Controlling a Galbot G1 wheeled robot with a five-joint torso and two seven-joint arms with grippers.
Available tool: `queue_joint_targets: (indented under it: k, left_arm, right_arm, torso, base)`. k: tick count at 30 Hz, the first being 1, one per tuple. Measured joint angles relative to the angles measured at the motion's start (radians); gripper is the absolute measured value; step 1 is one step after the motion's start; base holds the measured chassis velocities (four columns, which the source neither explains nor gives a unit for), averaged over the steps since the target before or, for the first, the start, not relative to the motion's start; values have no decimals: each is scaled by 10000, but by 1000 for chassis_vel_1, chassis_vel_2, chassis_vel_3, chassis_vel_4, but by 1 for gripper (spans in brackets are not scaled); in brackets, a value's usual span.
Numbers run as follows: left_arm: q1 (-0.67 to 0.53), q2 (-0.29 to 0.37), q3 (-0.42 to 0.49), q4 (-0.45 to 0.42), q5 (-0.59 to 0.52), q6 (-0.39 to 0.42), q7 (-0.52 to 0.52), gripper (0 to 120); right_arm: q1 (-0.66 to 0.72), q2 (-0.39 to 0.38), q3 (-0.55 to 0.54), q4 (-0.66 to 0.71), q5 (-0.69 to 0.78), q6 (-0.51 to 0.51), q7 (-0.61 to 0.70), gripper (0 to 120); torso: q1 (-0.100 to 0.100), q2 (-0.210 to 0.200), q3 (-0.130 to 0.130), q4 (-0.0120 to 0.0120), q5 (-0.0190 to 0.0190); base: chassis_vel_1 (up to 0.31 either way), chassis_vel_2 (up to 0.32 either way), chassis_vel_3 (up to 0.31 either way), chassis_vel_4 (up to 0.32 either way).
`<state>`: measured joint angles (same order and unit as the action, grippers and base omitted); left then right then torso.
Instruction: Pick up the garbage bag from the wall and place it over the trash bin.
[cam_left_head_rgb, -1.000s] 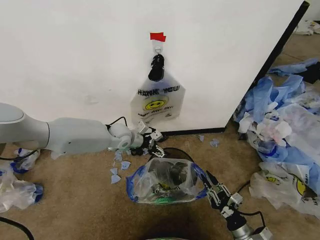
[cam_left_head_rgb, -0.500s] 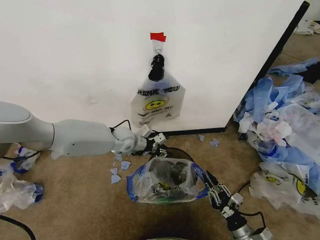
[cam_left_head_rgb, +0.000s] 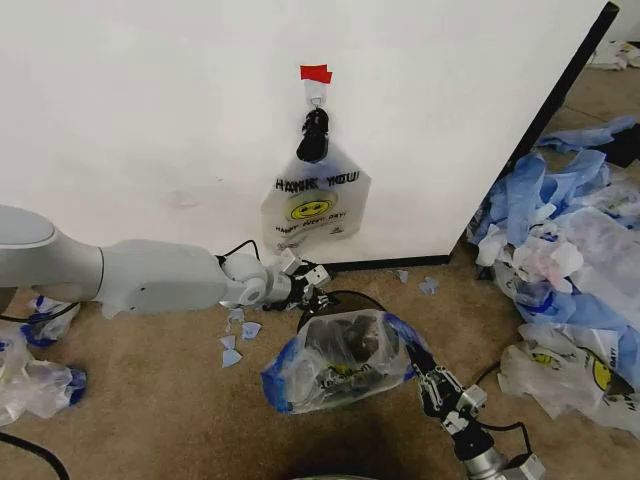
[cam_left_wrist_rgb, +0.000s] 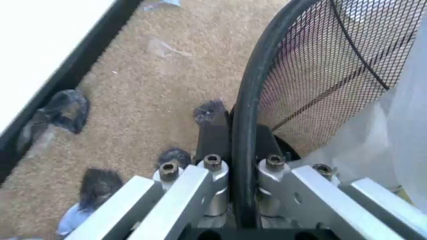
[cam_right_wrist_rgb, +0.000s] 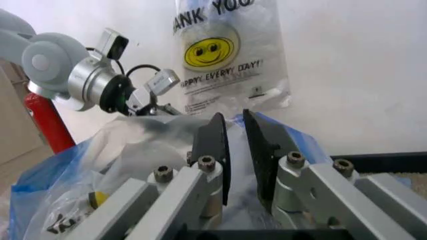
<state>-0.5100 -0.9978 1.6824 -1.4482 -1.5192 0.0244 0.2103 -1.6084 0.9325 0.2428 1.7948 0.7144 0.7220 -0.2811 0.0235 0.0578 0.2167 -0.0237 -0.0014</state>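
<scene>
The black mesh trash bin (cam_left_head_rgb: 345, 298) stands on the carpet in front of the white wall (cam_left_head_rgb: 150, 100). The see-through garbage bag (cam_left_head_rgb: 335, 365) with blue trim is wrapped around it, bulging toward me. My left gripper (cam_left_head_rgb: 312, 292) is shut on the bin's far rim (cam_left_wrist_rgb: 248, 100), one finger on each side of the mesh. At the bag's right edge, my right gripper (cam_left_head_rgb: 420, 370) is shut on the blue trim. In the right wrist view its fingers (cam_right_wrist_rgb: 212, 140) pinch the thin plastic (cam_right_wrist_rgb: 133, 150).
A whiter THANK YOU smiley bag (cam_left_head_rgb: 313, 205) hangs from a black clip under the red tape mark (cam_left_head_rgb: 315, 73). A heap of blue and white plastic bags (cam_left_head_rgb: 560, 230) lies at the right. Blue scraps (cam_left_head_rgb: 240, 335) and more bags (cam_left_head_rgb: 40, 380) lie at the left.
The garbage bag's left side has pulled right and slightly down, bunching over the bin, and more of the bin's black rim shows. The left gripper shifted slightly right along the rim.
</scene>
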Motion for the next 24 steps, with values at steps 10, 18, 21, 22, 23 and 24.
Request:
queue_joint_targets:
  k: [10, 18, 21, 22, 23, 24]
  left_arm:
    - [-178, 776, -277, -411, -404, 256, -622, 0]
    - [-106, 1693, -774, -1206, -1519, 592, -1880, 0]
    - [98, 1920, -1100, -1510, -1988, 655, -2480, 0]
    - [141, 1955, -1166, -1560, -2059, 661, -2569, 0]
    - [351, 2118, -1474, -1811, -2354, 689, -3020, 0]
    - [517, 2233, -1707, -2013, -2556, 720, -3416, 0]
  right_arm:
    - [23, -155, -52, 168, 16, -75, 55, 10]
    - [237, -438, -161, 235, 107, -145, 96, 10]
    - [286, -501, -203, 237, 127, -165, 97, 10]
    - [294, -511, -211, 237, 129, -168, 97, 10]
    - [315, -544, -237, 237, 134, -177, 96, 10]
    - [325, -567, -245, 238, 139, -185, 96, 10]
  torso:
    - [0, 0, 0, -1, 0]
    - [0, 0, 0, 3, 2]
    - [0, 0, 0, 2, 0]
    - [0, 0, 0, 0, -1]
    - [0, 0, 0, 0, -1]
    - [0, 0, 0, -1, 0]
  base:
    - [0, 0, 0, 0]
    - [0, 0, 0, 0]
    - [0, 0, 0, 0]
    - [0, 0, 0, 0]
    - [0, 0, 0, 0]
    - [0, 0, 0, 0]
